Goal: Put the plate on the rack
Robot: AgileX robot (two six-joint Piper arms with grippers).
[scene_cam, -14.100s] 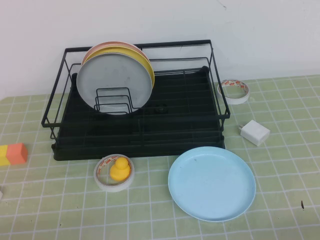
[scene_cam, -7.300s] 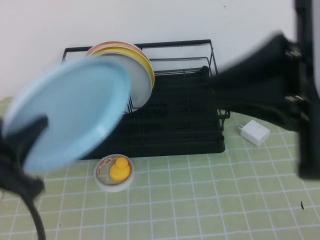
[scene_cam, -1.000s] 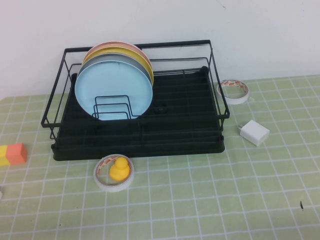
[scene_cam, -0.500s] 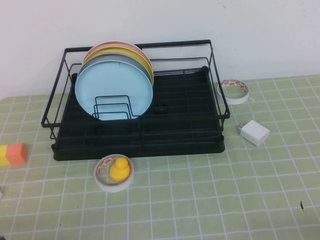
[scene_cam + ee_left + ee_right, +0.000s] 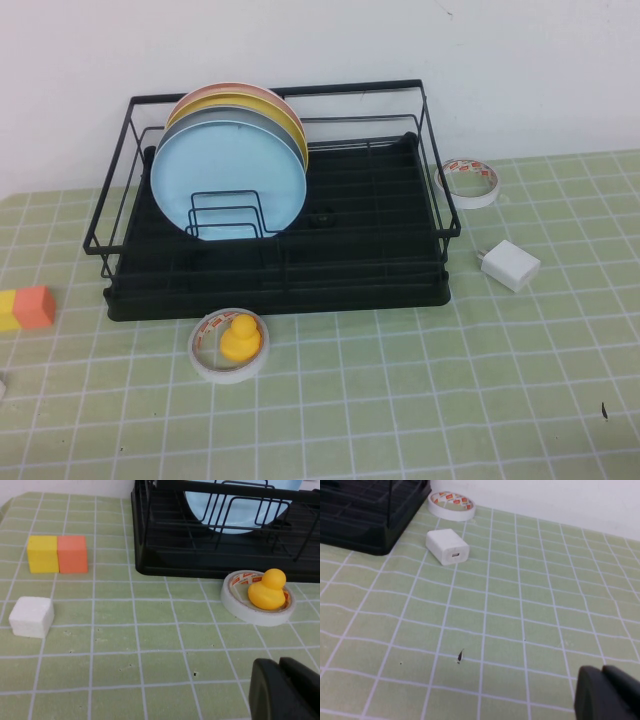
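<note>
Nothing appears left of the task: the plate (image 5: 228, 187) is seen standing upright in the wire dividers at the far-left corner of the rack (image 5: 350, 245), in front of a grey plate (image 5: 222, 122) and a yellow plate (image 5: 275, 112), touched by neither arm. Only a dark sliver of the left gripper (image 5: 287, 690) is shown high over the near-left mat, clear of the duck (image 5: 268, 589) in its tape roll (image 5: 240, 597), and of the right gripper (image 5: 607, 695) over the near-right mat, well apart from the charger (image 5: 447, 546). Both pairs of fingers are closed.
</note>
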